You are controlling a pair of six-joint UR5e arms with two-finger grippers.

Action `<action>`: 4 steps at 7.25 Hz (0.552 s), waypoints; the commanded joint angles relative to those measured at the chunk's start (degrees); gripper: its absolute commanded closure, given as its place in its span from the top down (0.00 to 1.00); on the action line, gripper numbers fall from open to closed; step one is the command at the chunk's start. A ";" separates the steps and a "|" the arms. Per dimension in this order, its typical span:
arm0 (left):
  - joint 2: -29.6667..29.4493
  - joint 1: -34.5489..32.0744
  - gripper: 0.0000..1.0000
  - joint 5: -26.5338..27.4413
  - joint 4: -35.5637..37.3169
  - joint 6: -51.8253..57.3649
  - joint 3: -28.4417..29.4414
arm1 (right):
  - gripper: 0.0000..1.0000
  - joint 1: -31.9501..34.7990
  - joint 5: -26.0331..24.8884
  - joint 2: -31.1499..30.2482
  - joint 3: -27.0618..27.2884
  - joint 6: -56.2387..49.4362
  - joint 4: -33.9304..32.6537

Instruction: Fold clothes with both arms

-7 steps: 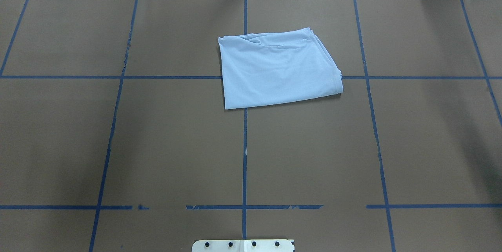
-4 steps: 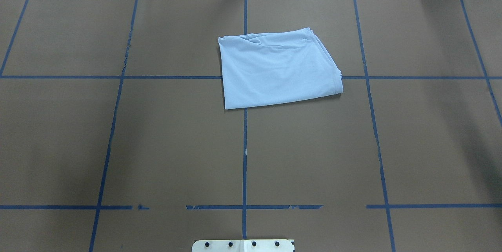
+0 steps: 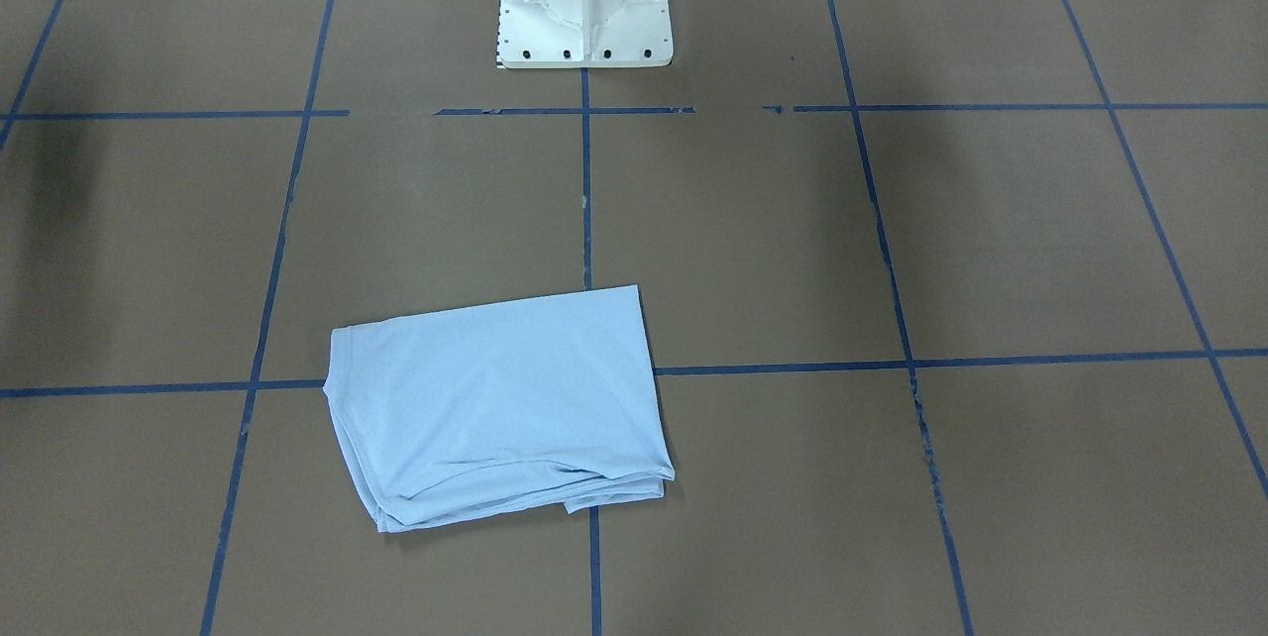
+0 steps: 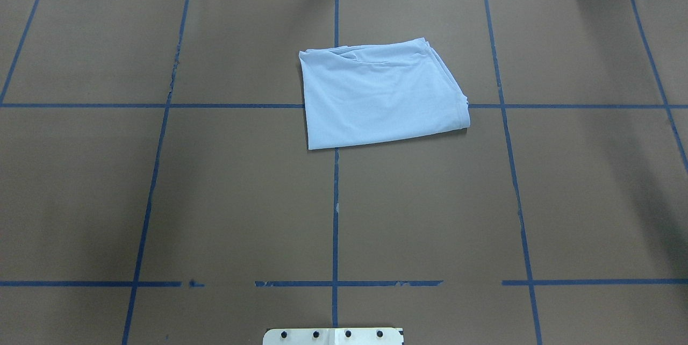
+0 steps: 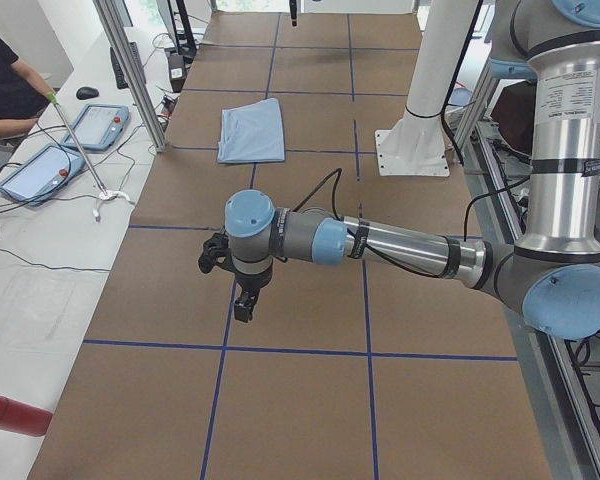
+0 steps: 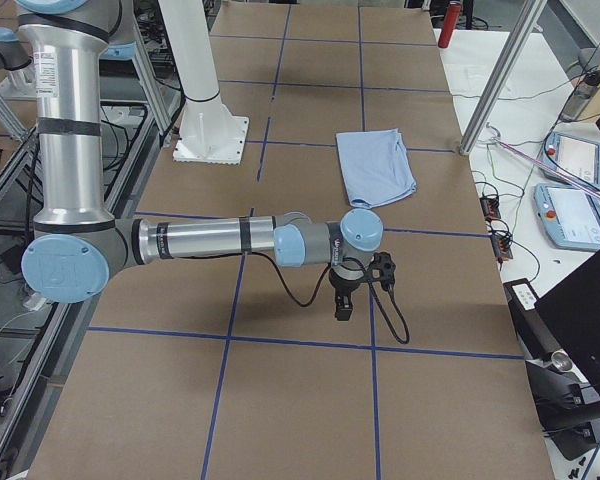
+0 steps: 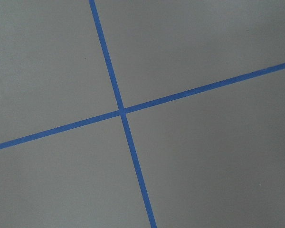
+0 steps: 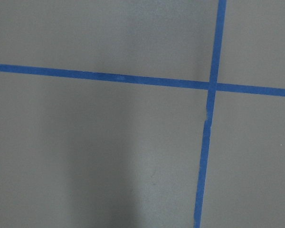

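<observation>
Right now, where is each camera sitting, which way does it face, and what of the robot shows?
Front-facing: across the table, looking steeply down at the shirt; only the white pedestal shows.
Overhead: behind the robot, looking forward and down; only the pedestal's plate.
Left side: table's end, looking along it; left arm near.
Right side: opposite end; right arm near.
Left wrist: down at crossed tape; no robot.
Right wrist: likewise.
Shared: all four fixed views show the shirt.

T-shirt (image 4: 381,95) on the worktop (image 4: 215,200), well ahead of the pedestal (image 3: 584,12), left arm (image 5: 410,245) out to the pedestal's left, right arm (image 6: 200,240) to its right
</observation>
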 commanded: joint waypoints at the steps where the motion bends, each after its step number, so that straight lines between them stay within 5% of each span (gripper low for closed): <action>1: -0.09 0.00 1.00 0.00 0.01 0.01 0.25 | 1.00 0.00 -0.09 0.00 -0.01 0.00 0.00; 4: -0.09 0.00 1.00 -0.08 0.01 0.10 -0.18 | 1.00 0.00 0.00 0.09 0.17 0.00 0.00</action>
